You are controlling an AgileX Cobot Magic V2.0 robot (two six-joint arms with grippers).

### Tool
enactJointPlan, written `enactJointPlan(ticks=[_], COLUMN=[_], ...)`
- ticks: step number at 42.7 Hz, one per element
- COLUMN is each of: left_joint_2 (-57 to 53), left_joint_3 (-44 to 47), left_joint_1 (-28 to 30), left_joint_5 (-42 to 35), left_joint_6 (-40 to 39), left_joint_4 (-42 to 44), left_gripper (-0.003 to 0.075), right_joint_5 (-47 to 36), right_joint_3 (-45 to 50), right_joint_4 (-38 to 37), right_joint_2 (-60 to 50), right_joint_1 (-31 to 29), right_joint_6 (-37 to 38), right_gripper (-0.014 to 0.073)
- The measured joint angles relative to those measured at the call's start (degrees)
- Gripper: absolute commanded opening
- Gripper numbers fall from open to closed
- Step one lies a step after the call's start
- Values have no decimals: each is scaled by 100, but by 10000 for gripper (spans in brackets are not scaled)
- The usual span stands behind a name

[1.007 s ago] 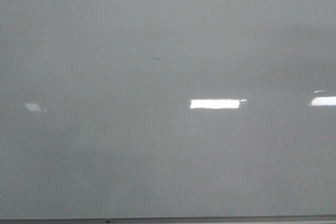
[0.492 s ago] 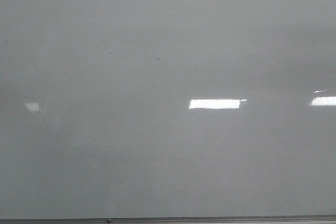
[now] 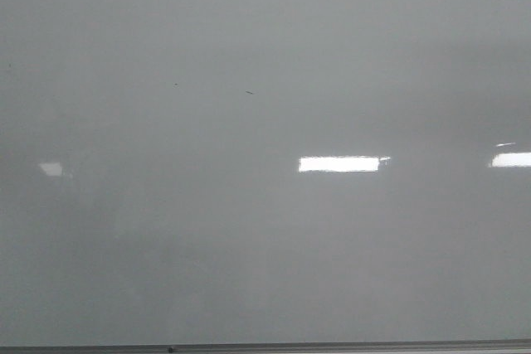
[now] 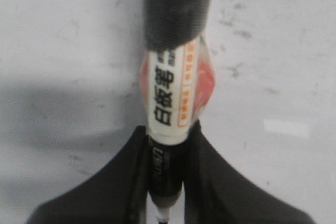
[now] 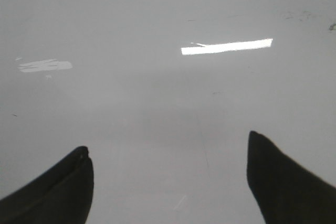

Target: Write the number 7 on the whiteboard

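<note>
The whiteboard fills the front view and carries no stroke of the number 7; only two tiny dark specks sit in its upper middle, so the writing has not begun and the task appears to be at its approach step. The left gripper has its jaws clenched on a marker, seen in the left wrist view lying along the line of the fingers with the board behind it. Whether the tip touches the board cannot be told, since the far end is cut off by the frame edge. The right gripper hangs with its jaws released and holding nothing, the board bare between its two dark fingers. The next move probably calls for bringing the marker tip square onto the board with light, even pressure, then drawing the top stroke before the long downstroke. The board is glossy and pale grey, smooth enough to mirror bright rectangular ceiling lights, with a thin grey metal frame along its lower edge; faint smudges and scuffs show in the left wrist view. The marker is a round barrel with a white label bearing black characters and an orange patch, and a dark, finely textured section further along. The fingers are matte black and taper to blunt points.
</note>
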Motion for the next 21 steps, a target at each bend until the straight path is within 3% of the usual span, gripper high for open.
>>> enactJointPlan(ticks=[11, 21], left_joint_2=[-989, -1422], left_joint_3=[-488, -947], left_joint_1=[-877, -2400], left_joint_5=[2168, 3312], left_joint_6=[268, 1303], left_joint_4=[50, 63], left_gripper=[21, 21], right_joint_5=[-37, 201], right_joint_3=[0, -4], right_joint_4=[0, 0], right_joint_2=[0, 395], right_joint_1=[0, 10], right_joint_6=[0, -31], right_gripper=[614, 614])
